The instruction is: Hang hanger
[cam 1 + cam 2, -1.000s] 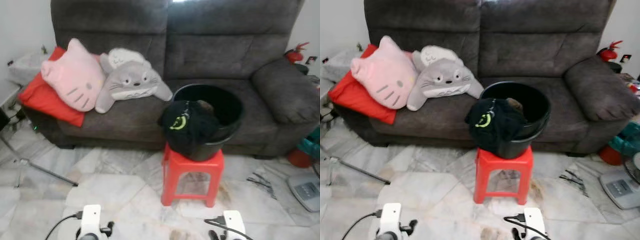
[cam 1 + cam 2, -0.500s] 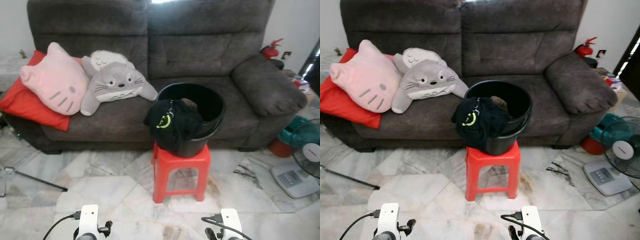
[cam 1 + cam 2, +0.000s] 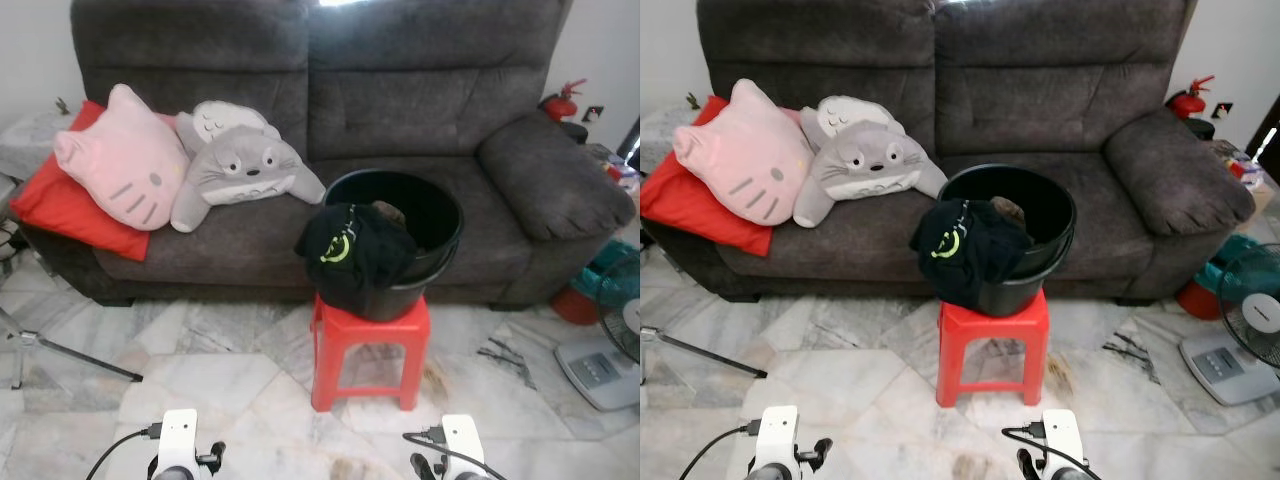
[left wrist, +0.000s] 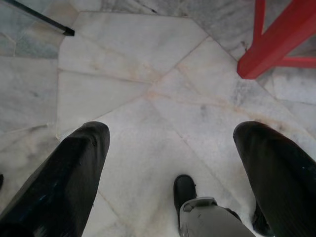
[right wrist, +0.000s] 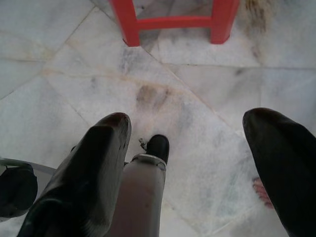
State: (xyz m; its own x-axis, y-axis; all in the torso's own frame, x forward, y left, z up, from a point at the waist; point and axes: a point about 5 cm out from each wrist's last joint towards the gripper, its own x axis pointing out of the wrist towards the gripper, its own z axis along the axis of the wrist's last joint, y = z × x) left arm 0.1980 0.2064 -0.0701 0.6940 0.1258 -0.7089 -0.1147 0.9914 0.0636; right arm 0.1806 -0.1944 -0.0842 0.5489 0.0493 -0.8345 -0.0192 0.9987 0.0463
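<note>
**Bucket's right ahead, no hanger spotted yet**

Black bucket (image 3: 400, 240) sits on the red stool (image 3: 370, 345), just in front of the grey sofa (image 3: 330, 110), with a black garment (image 3: 355, 252) draped over its near rim. Can't make out a hanger, maybe it's in the bucket. Left tool (image 4: 173, 163) and right tool (image 5: 185, 148) both hang low over the marble floor (image 3: 220, 380) near the stool, fingers spread apart, holding nothing. I'd step closer and look inside before reaching
</note>
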